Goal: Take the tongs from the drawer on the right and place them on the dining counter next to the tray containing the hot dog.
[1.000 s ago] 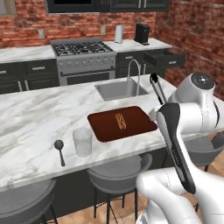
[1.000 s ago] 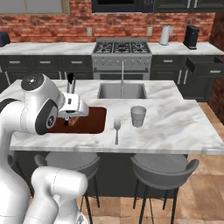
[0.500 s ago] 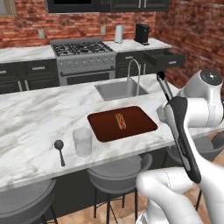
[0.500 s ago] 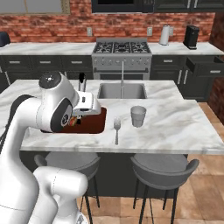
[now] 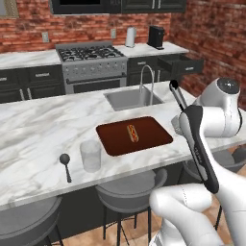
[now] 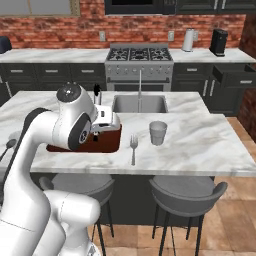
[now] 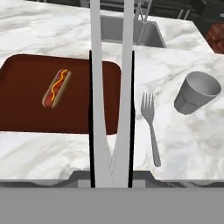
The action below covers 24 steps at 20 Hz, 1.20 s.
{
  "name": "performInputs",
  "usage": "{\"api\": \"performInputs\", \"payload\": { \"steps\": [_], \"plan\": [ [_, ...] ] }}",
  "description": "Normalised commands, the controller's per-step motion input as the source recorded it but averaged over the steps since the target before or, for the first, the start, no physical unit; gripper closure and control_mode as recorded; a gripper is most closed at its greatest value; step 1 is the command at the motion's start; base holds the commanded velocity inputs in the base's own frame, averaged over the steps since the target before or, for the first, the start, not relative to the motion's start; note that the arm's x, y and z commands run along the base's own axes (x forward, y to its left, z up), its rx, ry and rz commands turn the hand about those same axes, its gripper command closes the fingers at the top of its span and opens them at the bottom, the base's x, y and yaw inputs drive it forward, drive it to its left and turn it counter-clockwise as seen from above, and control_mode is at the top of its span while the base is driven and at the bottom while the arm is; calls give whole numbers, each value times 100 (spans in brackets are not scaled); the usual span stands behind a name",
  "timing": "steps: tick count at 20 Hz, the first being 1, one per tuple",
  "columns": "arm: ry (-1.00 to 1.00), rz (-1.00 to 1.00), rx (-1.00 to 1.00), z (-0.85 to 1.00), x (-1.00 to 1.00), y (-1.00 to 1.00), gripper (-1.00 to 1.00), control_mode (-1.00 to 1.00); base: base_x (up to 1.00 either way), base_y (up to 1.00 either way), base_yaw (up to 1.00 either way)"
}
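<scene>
Tool (image 7: pixel 111 177) closed tight on the tongs (image 7: pixel 111 87), gripping them at the joined end; the two arms run up the hand view and spread apart away from the grip. Tongs held in the air over the table (image 5: pixel 38 139), not resting on it.

Hand view: tongs' arms cross over the right edge of the tray (image 7: pixel 26 105). Hot dog (image 7: pixel 56 89) lies on the tray, to the left of the tongs, well clear of them. Fork (image 7: pixel 150 122) lies on the marble just right of the tongs, tines pointing away from the tool. Grey cup (image 7: pixel 197 92) farther right, beyond the fork, apart from it.

Left base view: tongs (image 5: pixel 177 94) stick up and back from the arm at a slant, above the table's right part, to the right of the tray (image 5: pixel 115 141). Hot dog (image 5: pixel 132 133) sits near the tray's middle. Clear cup (image 5: pixel 90 155) stands just left of the tray's near corner; dark spoon (image 5: pixel 65 166) lies left of the cup (round head away from the table's near edge). Sink (image 5: pixel 129 98) with tap behind the tray. Drawer (image 5: pixel 185 65) on the far right stands pulled open.

Right base view: arm covers most of the tray (image 6: pixel 107 142); a short dark tip of the tongs (image 6: pixel 96 92) pokes up above the hand. Fork (image 6: pixel 133 148) and cup (image 6: pixel 158 133) on the marble to the right of the tray. Drawer (image 6: pixel 235 75) open at the far right.
</scene>
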Motion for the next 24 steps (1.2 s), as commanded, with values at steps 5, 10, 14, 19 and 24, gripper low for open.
{"api": "performInputs", "payload": {
  "steps": [5, 10, 14, 19, 24],
  "plan": [
    [0, 0, -3, -11, 22, -11, 100, -100, 0, 0, 0],
    [0, 0, -4, -11, 22, -7, 100, -100, 0, 0, 0],
    [0, 0, -4, -12, 19, -7, 100, -100, 0, 0, 0],
    [0, 0, -4, -18, 21, -10, 100, -100, 0, 0, 0],
    [0, 0, -4, -21, 15, -9, 100, -100, 0, 0, 0]
  ]
}}
